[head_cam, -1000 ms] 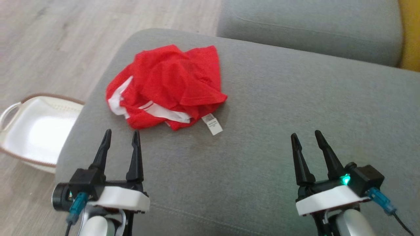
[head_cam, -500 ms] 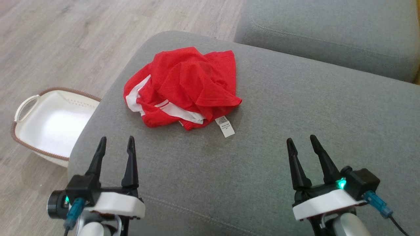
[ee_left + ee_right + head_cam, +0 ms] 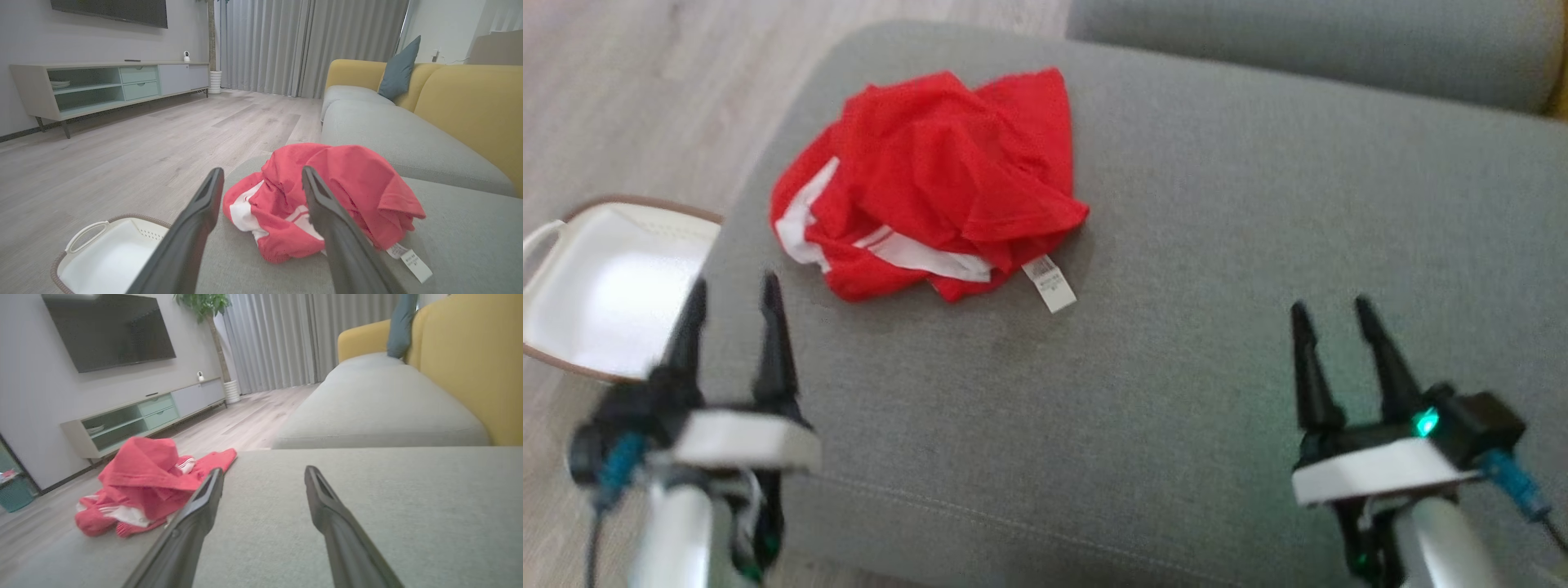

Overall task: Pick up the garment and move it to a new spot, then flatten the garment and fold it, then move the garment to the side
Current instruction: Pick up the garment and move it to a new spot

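Observation:
A crumpled red garment (image 3: 931, 184) with white stripes and a white label lies near the far left corner of the grey sofa cushion (image 3: 1176, 286). It also appears in the left wrist view (image 3: 347, 192) and the right wrist view (image 3: 139, 482). My left gripper (image 3: 731, 294) hangs open at the cushion's left edge, short of the garment, nothing between its fingers. Over bare cushion at the lower right, my right gripper (image 3: 1327, 314) is open and empty, well to the right of the garment.
A white basket (image 3: 596, 294) with a brown rim stands on the wooden floor (image 3: 645, 98) left of the cushion. A second grey seat cushion (image 3: 1339, 41) lies beyond. In the wrist views a yellow sofa back (image 3: 470, 106) and a TV cabinet (image 3: 102, 85) show.
The head camera has shifted, so the whole scene slid. The left gripper has moved outward to the left and looks blurred with motion; the right gripper has moved outward to the right. The garment lies as before.

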{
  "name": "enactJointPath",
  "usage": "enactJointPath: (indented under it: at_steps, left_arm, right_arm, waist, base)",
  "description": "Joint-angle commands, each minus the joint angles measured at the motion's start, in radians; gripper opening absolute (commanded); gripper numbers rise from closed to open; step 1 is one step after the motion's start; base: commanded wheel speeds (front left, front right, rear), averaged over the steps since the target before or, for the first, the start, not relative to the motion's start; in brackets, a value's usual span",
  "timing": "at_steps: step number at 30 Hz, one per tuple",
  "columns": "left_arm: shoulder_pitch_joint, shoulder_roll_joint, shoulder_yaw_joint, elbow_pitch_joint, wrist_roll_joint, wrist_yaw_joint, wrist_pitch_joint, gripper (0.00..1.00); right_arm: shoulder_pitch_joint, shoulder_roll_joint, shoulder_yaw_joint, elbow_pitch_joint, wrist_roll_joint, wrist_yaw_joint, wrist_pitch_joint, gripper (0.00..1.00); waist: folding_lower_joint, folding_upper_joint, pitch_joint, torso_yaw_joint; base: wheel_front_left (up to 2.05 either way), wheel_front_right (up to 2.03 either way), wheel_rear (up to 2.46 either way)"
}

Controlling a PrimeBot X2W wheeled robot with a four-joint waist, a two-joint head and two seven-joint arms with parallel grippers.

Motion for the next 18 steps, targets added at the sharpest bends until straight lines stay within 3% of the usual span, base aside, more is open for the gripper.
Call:
enactJointPath:
  at_steps: [1,5,10,18]
  left_arm:
    - [-0.082,0.023,0.045,-0.024,-0.008,-0.007,-0.009,1.00]
    - [-0.208,0.079,0.078,0.074,-0.042,-0.057,-0.007,1.00]
    - [-0.424,0.163,0.078,0.238,-0.092,-0.103,0.149,1.00]
    - [-0.666,0.261,0.014,0.465,-0.158,-0.136,0.378,1.00]
  right_arm:
    - [-0.061,-0.006,0.011,-0.045,-0.010,0.004,-0.011,1.00]
    - [-0.091,-0.006,-0.043,-0.082,-0.049,0.004,-0.011,1.00]
    - [-0.121,-0.006,-0.122,-0.134,-0.086,0.004,-0.010,1.00]
    - [-0.144,-0.006,-0.137,-0.201,-0.119,0.004,0.010,1.00]
  waist:
    - [0.0000,0.0000,0.051,-0.030]
    - [0.0000,0.0000,0.131,-0.062]
    - [0.0000,0.0000,0.231,-0.096]
    - [0.0000,0.0000,0.322,-0.127]
  base:
    - [0.00,0.00,0.00]
    - [0.00,0.00,0.00]
    - [0.00,0.00,0.00]
    - [0.00,0.00,0.00]
